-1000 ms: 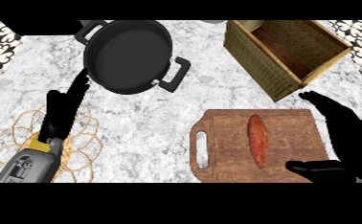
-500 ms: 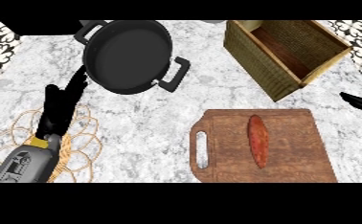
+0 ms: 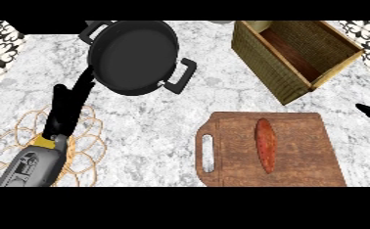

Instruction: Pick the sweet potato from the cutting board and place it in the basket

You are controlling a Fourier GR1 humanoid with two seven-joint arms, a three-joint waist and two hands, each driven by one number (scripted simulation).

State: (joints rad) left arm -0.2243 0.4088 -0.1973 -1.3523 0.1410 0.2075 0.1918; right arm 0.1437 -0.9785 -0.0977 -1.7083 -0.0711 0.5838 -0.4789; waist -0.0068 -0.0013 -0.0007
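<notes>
**Operator:** Where is the sweet potato against the robot hand?

**Spotter:** You'll find the sweet potato lying lengthwise on the cutting board, right of the board's handle slot. Your right robot hand shows only as a black tip at the view's right edge, level with the board's top edge and well apart from the sweet potato — you cannot tell from that sliver whether it is released or clenched.

**Operator:** And the left one?

**Spotter:** Your left robot hand stands at the view's left, fingers straight and released, grasping nothing. It sits above a wire trivet of tan loops, and its fingertips reach up beside the black pot.

**Operator:** Shapes and materials?

**Spotter:** The sweet potato is long, narrow and reddish-orange, tapered at both ends. The cutting board is brown wood with visible grain and rounded corners. The basket is a woven, olive-tan box with a reddish-brown floor — it lies up and right of the board, apart from it. The pot is round and matte with two loop handles. The worktop is grey-white marble.
</notes>
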